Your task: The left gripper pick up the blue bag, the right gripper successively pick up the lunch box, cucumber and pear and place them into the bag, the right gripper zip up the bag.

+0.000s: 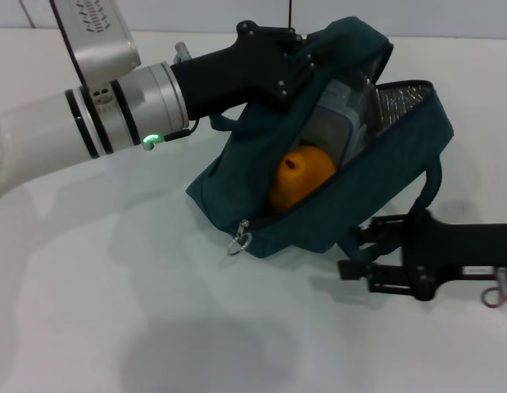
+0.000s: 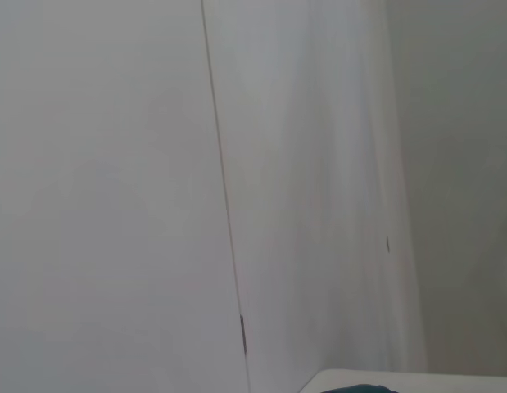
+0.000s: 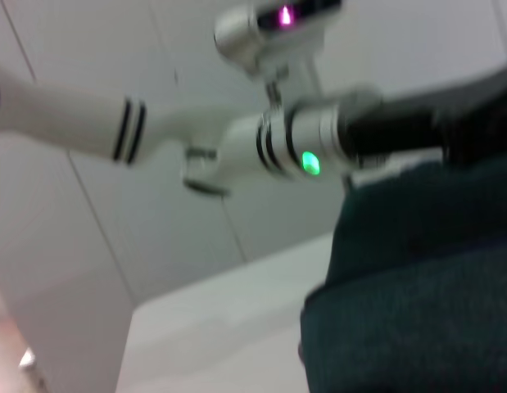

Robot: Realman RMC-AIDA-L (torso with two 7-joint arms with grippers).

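Observation:
The blue bag (image 1: 376,176) hangs tilted over the white table, its mouth open. My left gripper (image 1: 305,56) is shut on its upper rim, with the fingertips buried in the fabric. Inside lie the orange pear (image 1: 301,176) and, above it, the clear lunch box (image 1: 339,123). The cucumber is hidden from view. The zipper's ring pull (image 1: 239,240) dangles at the bag's low near corner. My right gripper (image 1: 351,251) sits low beside the bag's lower right edge, open, with the bag's loop handle between its fingers. In the right wrist view the bag's fabric (image 3: 417,286) is close.
The bag's silver lining (image 1: 398,100) shows at the open flap. A loop handle (image 1: 433,184) hangs down by the right gripper. The left arm (image 3: 261,139) crosses above the bag. White table (image 1: 114,311) spreads at the front left; a wall panel (image 2: 114,180) stands behind.

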